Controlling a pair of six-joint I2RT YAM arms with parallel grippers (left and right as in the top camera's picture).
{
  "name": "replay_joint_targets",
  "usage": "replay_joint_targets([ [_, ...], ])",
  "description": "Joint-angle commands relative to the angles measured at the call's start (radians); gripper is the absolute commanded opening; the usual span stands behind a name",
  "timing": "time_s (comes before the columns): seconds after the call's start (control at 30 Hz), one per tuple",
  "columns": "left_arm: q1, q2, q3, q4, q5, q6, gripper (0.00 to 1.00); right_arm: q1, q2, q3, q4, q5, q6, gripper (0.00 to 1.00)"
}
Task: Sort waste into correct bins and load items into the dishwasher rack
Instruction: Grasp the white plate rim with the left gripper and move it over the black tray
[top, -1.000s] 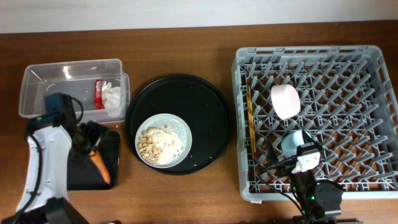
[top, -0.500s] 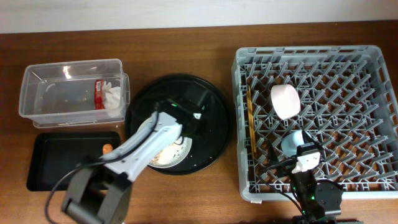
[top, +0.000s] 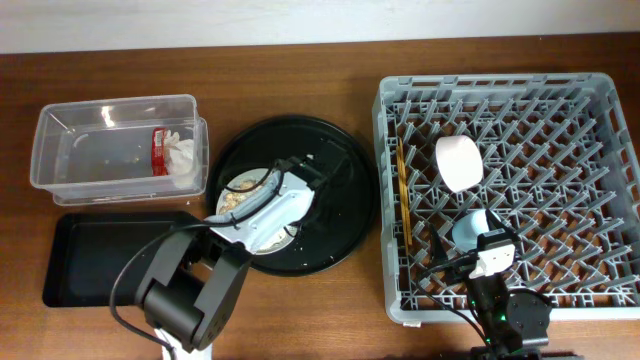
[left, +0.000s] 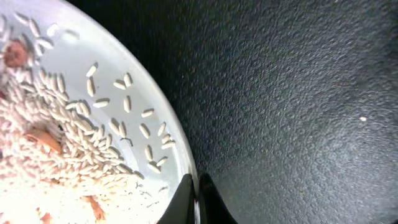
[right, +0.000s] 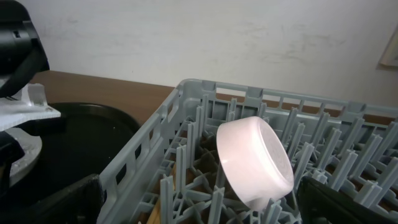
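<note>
Plate (left: 112, 68) of rice-like food scraps (left: 56, 155) on round black tray (top: 340, 215), toward its left and near side, well left of dishwasher rack (top: 385, 200). Left gripper (left: 196, 183) down at plate's rim, apparently on far-right edge. Jaws nearly together, thin white rim running between them: judged pinched onto plate, not merely touching. Scraps heaped away from claw, loose grains thinning toward gripped edge.

Likely step in hand: emptying scraps before racking plate. Shallow black bin tray (top: 100, 255) to left of plate and slightly nearer, just beside round tray's rim. Clear tub (top: 60, 130) farther back on left, holding red wrapper (top: 158, 150) and white tissue (top: 183, 155). Left arm plainly nearer for this. Right gripper (right: 199, 186) at near edge of rack, fingers spread wide, gripping nothing.

Calls for a lift, a short carry left, then a tilt down and away from pinched rim so scraps slide off opposite side. Risk: a thin-rim pinch slipping under load, or grains spilling onto round tray or table between.

Rack loaded with white bowl (top: 458, 162) on its side, blue cup (top: 470, 228) nearer, chopsticks (top: 403, 200) lengthwise along left column. Plate's place there only after emptying, and far to right.
</note>
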Motion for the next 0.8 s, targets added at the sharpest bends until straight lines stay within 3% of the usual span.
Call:
replay_joint_targets([
  [0.0,-0.003,0.028,0.126,-0.127,-0.006,-0.034,0.01,-0.006,-0.006,-0.008,-0.001,-0.010,-0.006,0.98],
  [0.2,0.000,-0.068,0.242,-0.333,-0.116,-0.222,0.01,-0.006,-0.006,-0.008,0.000,-0.010,-0.006,0.98],
  [0.37,0.026,-0.217,0.242,-0.441,-0.130,-0.263,0.01,-0.006,-0.006,-0.008,-0.001,-0.010,-0.006,0.98],
  [0.57,0.229,-0.301,0.241,-0.582,-0.031,-0.256,0.00,-0.006,-0.006,-0.008,-0.001,-0.010,-0.006,0.98],
  [0.77,0.464,-0.378,0.225,-0.560,0.163,-0.095,0.00,-0.006,-0.006,-0.008,-0.001,-0.010,-0.006,0.98],
])
